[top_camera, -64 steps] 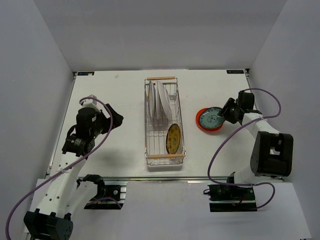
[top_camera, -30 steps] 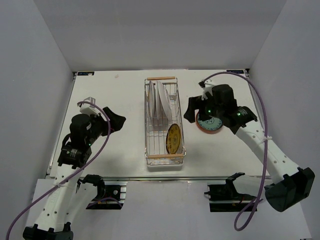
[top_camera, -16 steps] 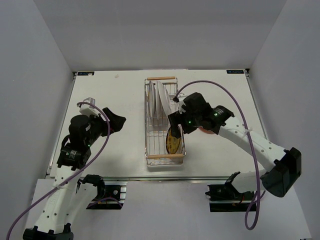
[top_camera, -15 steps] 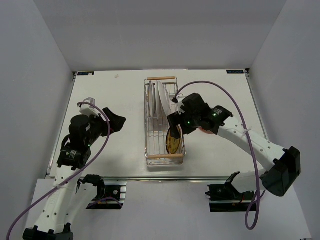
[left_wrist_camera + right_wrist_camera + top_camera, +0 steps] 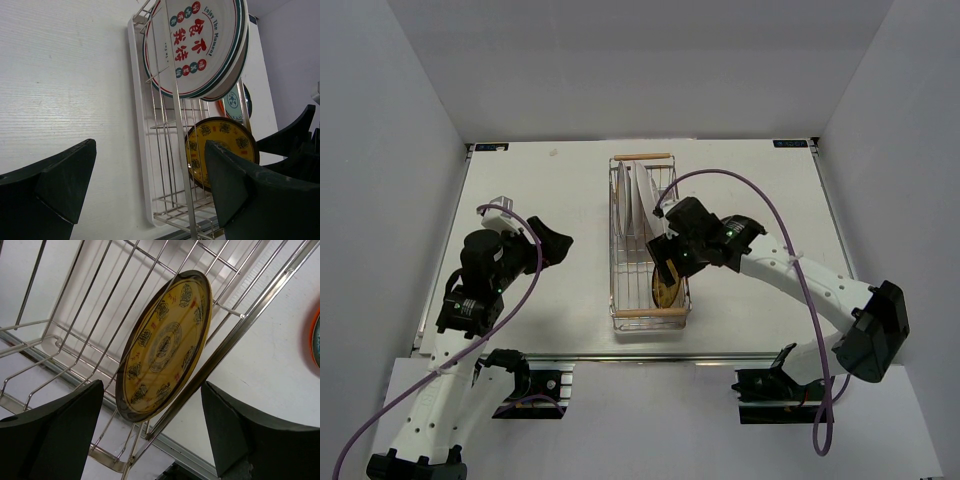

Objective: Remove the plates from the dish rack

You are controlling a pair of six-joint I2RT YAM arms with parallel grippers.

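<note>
Right gripper [image 5: 664, 264]: jaws spread wide, holding nothing. In the right wrist view its fingers [image 5: 55, 440] flank the yellow plate [image 5: 162, 347] on either side, and no contact shows. From above, the gripper covers the plate's far edge, so the gap to it can't be judged there.

The yellow plate stands on edge at the near end of the dish rack [image 5: 618, 250]. It tilts against the right side wires, patterned face toward the right wrist camera.

The rack's long axis runs away from the arm bases, with a wooden handle [image 5: 642, 156] at the far short end and another at the near one.

White plates with dark-green rims [image 5: 200, 45] stand on edge in the far half, red characters on the front face. Exact count hard to make out.

Right of the rack, an orange plate [image 5: 316, 340] is cut off at the frame edge. A teal patterned plate [image 5: 234, 100] is glimpsed through the wires. Both are hidden under the right arm from above.

Left gripper [image 5: 552, 243]: jaws apart, empty, over the table [image 5: 520, 180] well left of the rack.
</note>
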